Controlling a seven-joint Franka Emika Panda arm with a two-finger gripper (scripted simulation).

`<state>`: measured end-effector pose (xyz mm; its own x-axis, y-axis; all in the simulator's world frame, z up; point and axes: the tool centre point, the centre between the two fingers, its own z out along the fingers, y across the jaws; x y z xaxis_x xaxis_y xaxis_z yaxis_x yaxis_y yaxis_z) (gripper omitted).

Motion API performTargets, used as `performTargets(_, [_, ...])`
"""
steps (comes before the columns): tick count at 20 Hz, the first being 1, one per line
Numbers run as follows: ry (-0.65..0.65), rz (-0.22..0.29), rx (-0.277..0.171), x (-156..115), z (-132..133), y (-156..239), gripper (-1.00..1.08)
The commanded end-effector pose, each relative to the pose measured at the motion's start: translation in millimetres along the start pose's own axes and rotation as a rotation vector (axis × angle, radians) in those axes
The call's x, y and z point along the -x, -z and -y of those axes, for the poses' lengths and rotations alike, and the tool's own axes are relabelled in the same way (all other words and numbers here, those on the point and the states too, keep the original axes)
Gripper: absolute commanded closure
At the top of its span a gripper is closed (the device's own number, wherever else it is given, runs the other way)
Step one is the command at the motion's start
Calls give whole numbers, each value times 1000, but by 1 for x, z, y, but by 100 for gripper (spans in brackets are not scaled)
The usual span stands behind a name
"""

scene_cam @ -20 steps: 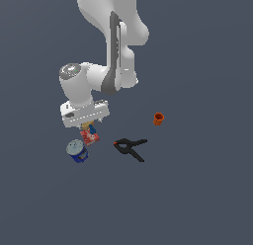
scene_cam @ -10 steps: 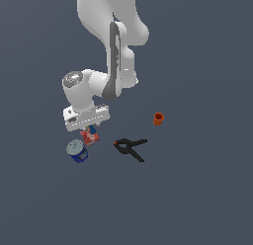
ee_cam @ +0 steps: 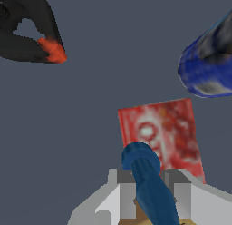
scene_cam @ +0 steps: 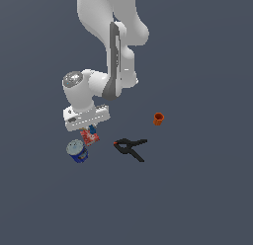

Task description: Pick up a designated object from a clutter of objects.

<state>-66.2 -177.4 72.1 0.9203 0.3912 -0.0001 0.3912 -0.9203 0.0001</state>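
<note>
Dark grey floor (scene_cam: 197,199). Gripper (ee_cam: 146,192) clamped on blue stick (ee_cam: 147,183), above red box (ee_cam: 167,129); blue can (scene_cam: 77,151) beside, black clamp (scene_cam: 131,147) near.

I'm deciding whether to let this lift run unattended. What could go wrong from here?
1. The blue stick sits between the tool's fingers with much of its length jutting past them; it could pivot or slip.
2. The red box lies directly below, and the blue can is close by, so a dropped stick might land on or between them.
</note>
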Motion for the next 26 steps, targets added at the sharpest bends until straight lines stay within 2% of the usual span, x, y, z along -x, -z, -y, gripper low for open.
performTargets(1, [0,0,0,0,0,0,108])
performTargets(13, [0,0,0,-5,24,33,108])
performTargets(26, [-1,2,3,-21,93,131,108])
